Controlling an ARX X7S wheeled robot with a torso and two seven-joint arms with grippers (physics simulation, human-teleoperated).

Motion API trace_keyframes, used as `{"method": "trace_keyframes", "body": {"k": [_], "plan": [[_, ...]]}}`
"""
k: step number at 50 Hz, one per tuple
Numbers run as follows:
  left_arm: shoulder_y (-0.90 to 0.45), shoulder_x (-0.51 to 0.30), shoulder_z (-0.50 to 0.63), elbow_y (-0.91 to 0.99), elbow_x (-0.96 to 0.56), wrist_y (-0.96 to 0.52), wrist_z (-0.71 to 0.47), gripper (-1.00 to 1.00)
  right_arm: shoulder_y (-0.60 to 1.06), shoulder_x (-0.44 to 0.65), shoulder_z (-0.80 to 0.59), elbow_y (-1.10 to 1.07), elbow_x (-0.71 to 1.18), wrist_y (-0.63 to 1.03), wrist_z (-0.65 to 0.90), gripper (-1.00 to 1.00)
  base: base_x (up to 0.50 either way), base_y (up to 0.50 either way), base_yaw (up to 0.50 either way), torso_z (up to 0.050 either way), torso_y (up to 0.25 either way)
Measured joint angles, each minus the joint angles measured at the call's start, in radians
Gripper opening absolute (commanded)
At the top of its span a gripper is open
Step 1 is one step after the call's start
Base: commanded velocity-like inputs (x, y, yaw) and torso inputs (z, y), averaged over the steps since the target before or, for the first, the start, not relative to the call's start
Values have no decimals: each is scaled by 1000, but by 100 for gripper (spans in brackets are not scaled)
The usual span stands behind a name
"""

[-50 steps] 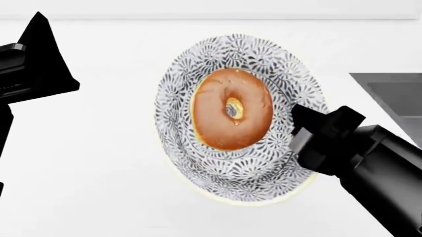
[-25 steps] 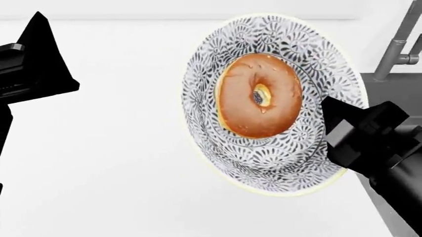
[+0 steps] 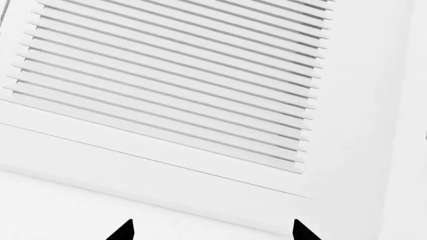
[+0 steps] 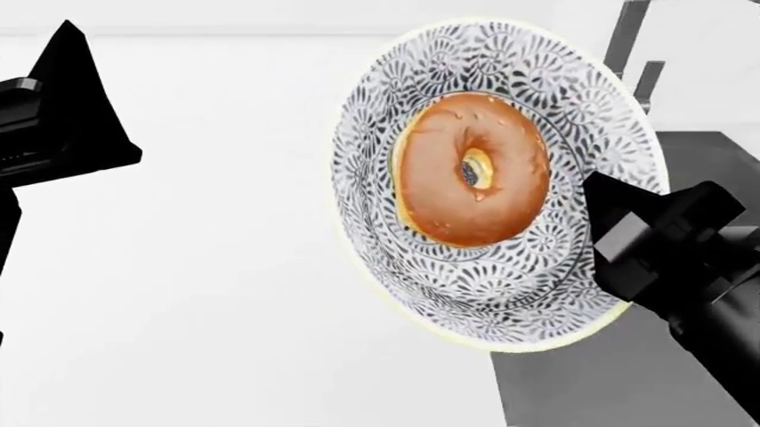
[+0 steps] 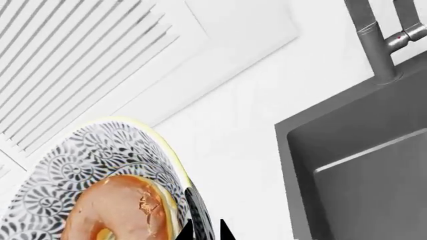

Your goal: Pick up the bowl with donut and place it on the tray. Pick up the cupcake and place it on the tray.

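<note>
So the right pincer (image 4: 590, 233) is clamped on the rim of the bowl (image 4: 499, 182), holding it up above the white tabletop (image 4: 214, 267) with the donut (image 4: 472, 169) inside, near the sink (image 5: 360, 170); left pincer (image 3: 210, 231) sits spread apart, holding nothing

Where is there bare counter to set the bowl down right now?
Bare white counter lies between the left gripper and the bowl held by the right gripper. A strip also runs between the slatted white panel and the sink. The sink and faucet crowd the right.
</note>
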Motion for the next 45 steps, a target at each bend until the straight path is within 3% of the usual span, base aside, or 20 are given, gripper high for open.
{"method": "trace_keyframes", "body": {"k": [45], "plan": [[-1, 1, -4, 0, -1, -1, 1, 100, 9, -17, -5, 0, -3, -4, 2, -100, -1, -500, 0, 0, 0]]}}
